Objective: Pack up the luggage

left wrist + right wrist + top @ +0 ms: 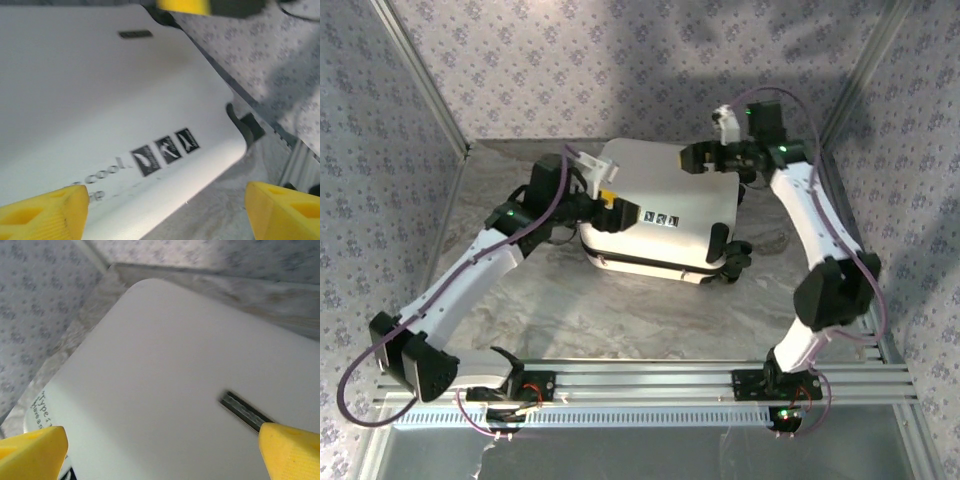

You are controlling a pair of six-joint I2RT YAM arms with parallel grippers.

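The luggage [660, 205] lies flat and closed in the middle of the table, white shell up, black zipper band along its front side and black wheels [735, 255] at the right. My left gripper [605, 200] hovers over its front left corner, open, with nothing between the fingers. In the left wrist view the shell [100, 100] with its black labels [165, 150] runs under the open left gripper [165, 215]. My right gripper [695, 158] hangs open over the back right of the lid. The right wrist view has the lid [165, 365] and a black label [245, 412] under the open right gripper [162, 455].
Patterned fabric walls [620, 60] close in the back and both sides. The marbled tabletop [620, 320] stretches in front of the suitcase. An aluminium rail [650, 385] with both arm bases runs along the near edge.
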